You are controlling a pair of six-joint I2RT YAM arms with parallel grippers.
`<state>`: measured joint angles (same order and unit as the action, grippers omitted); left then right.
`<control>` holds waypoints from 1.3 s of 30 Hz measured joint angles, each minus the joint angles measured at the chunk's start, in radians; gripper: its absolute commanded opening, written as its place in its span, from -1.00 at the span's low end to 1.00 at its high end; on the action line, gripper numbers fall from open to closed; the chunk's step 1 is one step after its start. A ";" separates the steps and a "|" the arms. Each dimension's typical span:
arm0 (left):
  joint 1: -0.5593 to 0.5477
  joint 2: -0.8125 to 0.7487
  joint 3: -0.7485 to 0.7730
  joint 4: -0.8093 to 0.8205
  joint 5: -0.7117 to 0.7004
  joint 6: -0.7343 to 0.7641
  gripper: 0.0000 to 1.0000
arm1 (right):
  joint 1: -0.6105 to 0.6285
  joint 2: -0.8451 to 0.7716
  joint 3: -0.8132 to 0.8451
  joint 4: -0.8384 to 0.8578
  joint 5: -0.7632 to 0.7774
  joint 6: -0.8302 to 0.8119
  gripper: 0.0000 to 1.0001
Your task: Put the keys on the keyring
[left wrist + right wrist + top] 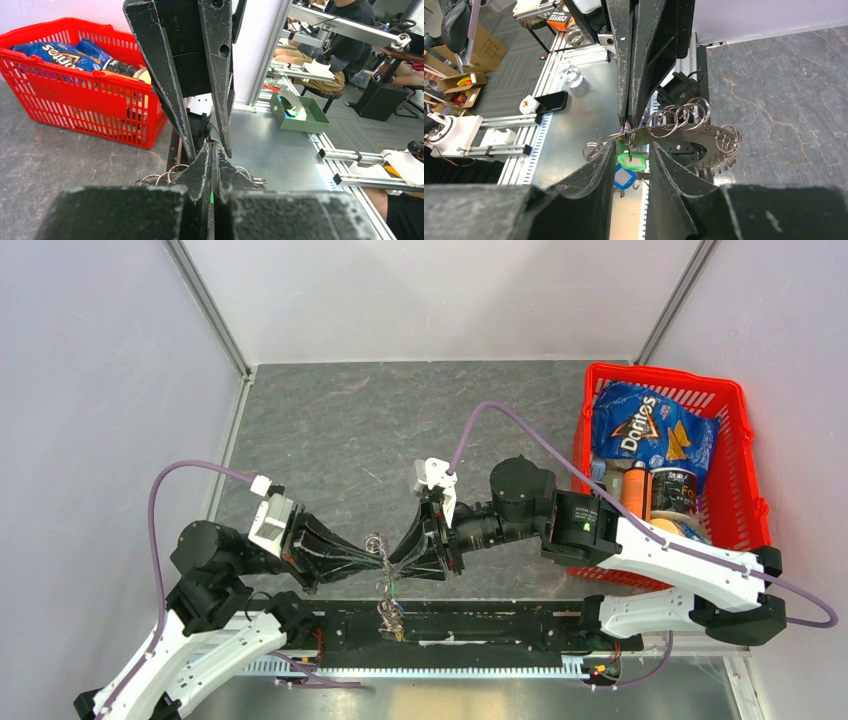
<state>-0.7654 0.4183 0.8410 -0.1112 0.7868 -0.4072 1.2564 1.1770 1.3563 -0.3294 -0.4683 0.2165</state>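
Top view down onto table (330, 430), wrist views close, facing each other, sharing keyring (689, 134)

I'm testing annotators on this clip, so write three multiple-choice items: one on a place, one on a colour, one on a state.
1. The red basket stands: A) on the table's right side B) on its left side C) between the arms.
2. The upper key head hanging at the keyring is: A) yellow B) green C) white.
3. The keyring is: A) alone on the table B) in the basket C) between the left pincer and right pincer.
A, the top view shows it there; B, the right wrist view shows green; C, both tips meet at it.
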 measured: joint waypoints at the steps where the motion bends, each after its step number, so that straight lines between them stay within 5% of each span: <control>1: 0.000 0.000 -0.001 0.002 0.000 0.000 -0.96 | 0.000 0.000 0.000 0.000 0.000 0.000 -0.32; 12: 0.000 -0.004 -0.003 0.010 -0.001 -0.004 -0.96 | 0.000 0.007 0.008 0.010 -0.001 -0.003 -0.51; 17: 0.000 -0.007 -0.005 0.010 -0.004 -0.006 -0.95 | 0.000 0.018 0.021 0.017 -0.005 -0.004 -1.00; 26: 0.000 -0.014 -0.006 0.013 -0.013 -0.019 -0.88 | 0.005 0.040 0.062 -0.023 -0.026 -0.015 -1.00; 39: 0.000 0.140 0.049 -0.064 0.211 -0.021 -0.60 | 0.010 0.129 0.194 -0.311 -0.080 -0.068 -1.00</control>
<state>-0.7650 0.5587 0.8902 -0.1757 0.9981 -0.4286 1.2659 1.3056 1.5505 -0.6403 -0.5480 0.1486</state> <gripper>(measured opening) 0.194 0.007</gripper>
